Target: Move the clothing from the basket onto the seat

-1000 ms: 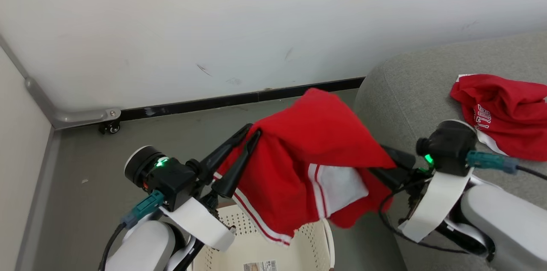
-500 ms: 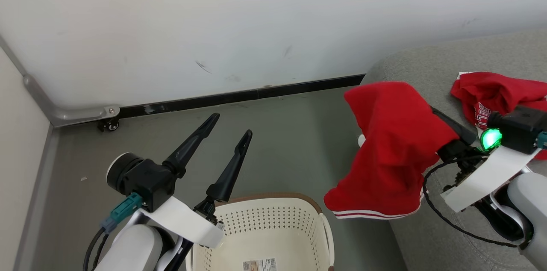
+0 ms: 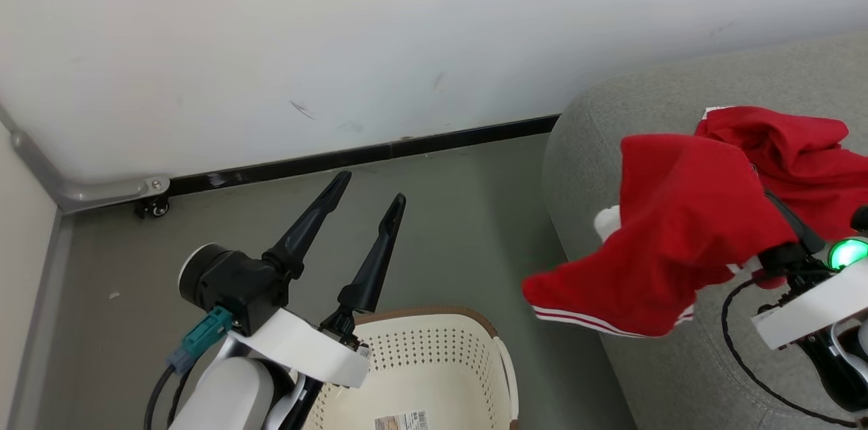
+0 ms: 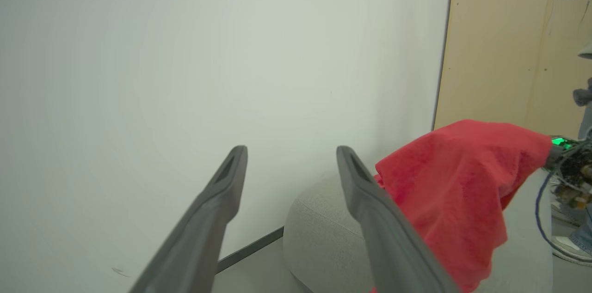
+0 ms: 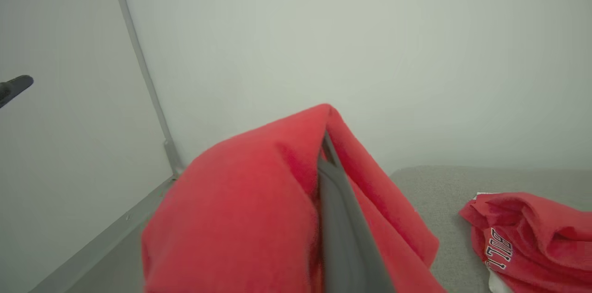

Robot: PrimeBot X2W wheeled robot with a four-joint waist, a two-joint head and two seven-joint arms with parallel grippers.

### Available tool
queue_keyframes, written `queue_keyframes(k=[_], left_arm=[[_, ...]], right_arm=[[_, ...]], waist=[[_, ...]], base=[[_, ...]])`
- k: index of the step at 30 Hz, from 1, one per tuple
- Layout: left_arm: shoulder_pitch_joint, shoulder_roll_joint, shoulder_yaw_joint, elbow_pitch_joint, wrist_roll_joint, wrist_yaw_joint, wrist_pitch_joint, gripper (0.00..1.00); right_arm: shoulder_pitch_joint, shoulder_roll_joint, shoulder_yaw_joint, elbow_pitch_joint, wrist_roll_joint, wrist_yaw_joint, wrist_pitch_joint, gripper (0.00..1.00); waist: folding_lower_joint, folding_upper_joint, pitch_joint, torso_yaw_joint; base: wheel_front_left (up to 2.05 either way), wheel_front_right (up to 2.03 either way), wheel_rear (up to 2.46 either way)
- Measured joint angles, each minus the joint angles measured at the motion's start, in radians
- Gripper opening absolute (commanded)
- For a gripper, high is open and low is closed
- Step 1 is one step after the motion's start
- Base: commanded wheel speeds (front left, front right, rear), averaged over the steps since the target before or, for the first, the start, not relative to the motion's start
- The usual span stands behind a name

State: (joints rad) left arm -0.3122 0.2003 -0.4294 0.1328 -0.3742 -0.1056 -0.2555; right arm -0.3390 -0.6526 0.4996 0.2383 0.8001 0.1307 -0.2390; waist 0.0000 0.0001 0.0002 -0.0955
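Over the rounded end of the grey sofa [image 3: 610, 125], the right gripper [image 5: 327, 147] is clamped on a red garment [image 3: 678, 226] that drapes over its fingers, white-striped hem hanging past the sofa's side. Beside it a second red garment [image 3: 807, 159] with white lettering lies crumpled on the sofa. By the cream basket [image 3: 434, 348], the left gripper [image 3: 371, 187] holds nothing, fingers spread wide.

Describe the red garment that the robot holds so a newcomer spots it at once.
Find the large grey woven-fabric sofa on the right. Over its rounded edge hangs a bright red fabric garment with white hem stripes, draped over the shut right hand. The other red garment, white-lettered, lies crumpled on the sofa; this one is airborne.
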Motion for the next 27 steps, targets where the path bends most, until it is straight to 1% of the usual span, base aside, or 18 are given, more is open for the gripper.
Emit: queue_keyframes(k=[8,11,15,21,27], left_arm=[[0.0,-0.031,-0.005,0.013,0.0,-0.002,0.0,1.0],[-0.001,-0.046,-0.012,0.019,0.003,-0.005,0.0,1.0],[-0.001,-0.051,-0.015,0.026,0.008,-0.008,0.0,1.0],[-0.001,-0.053,-0.006,0.028,0.011,-0.008,0.0,1.0],[0.0,-0.046,0.041,0.026,0.028,-0.007,0.0,1.0]], right_arm=[[0.117,0.036,-0.136,-0.003,-0.028,0.0,-0.007,0.0],[0.157,0.057,-0.174,-0.009,-0.047,0.0,-0.007,0.0],[0.212,0.091,-0.226,-0.023,-0.054,0.0,-0.007,0.0],[0.274,0.147,-0.23,-0.057,-0.059,0.0,-0.007,0.0],[0.262,0.152,-0.227,-0.081,-0.083,0.0,-0.007,0.0]], waist=[[0.0,0.0,0.0,-0.037],[0.0,0.0,0.0,-0.055],[0.0,0.0,0.003,-0.08],[0.0,0.0,0.009,-0.122],[0.0,0.0,0.023,-0.175]], base=[[0.0,0.0,0.0],[0.0,0.0,0.0],[0.0,0.0,0.0],[0.0,0.0,0.0],[0.0,0.0,0.0]])
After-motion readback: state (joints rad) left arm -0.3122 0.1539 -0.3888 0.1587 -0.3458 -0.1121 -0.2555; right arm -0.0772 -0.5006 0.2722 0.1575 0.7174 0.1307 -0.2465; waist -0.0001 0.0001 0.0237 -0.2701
